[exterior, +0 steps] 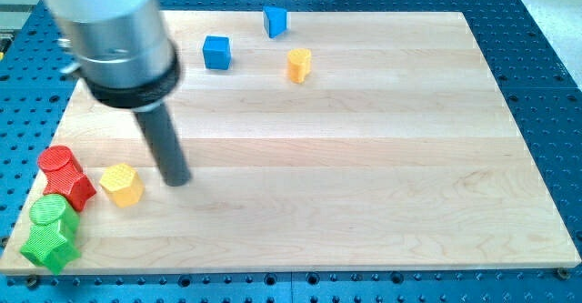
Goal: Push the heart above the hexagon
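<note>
Set down on the wooden board (364, 157), my tip (178, 181) is a bare rod end with nothing held and no block touched. The yellow heart (299, 65), small, ridged and upright, is seen well apart from the tip, toward the view's top and right. The yellow hexagon (121, 184) is found just beside the tip on the view's left, with two red blocks (67, 176) beyond it.

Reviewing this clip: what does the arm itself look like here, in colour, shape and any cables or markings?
A blurred silver-grey metal cylinder with a black collar, narrowing into a straight dark grey rod that ends in my tip. No cables or markings are visible.
</note>
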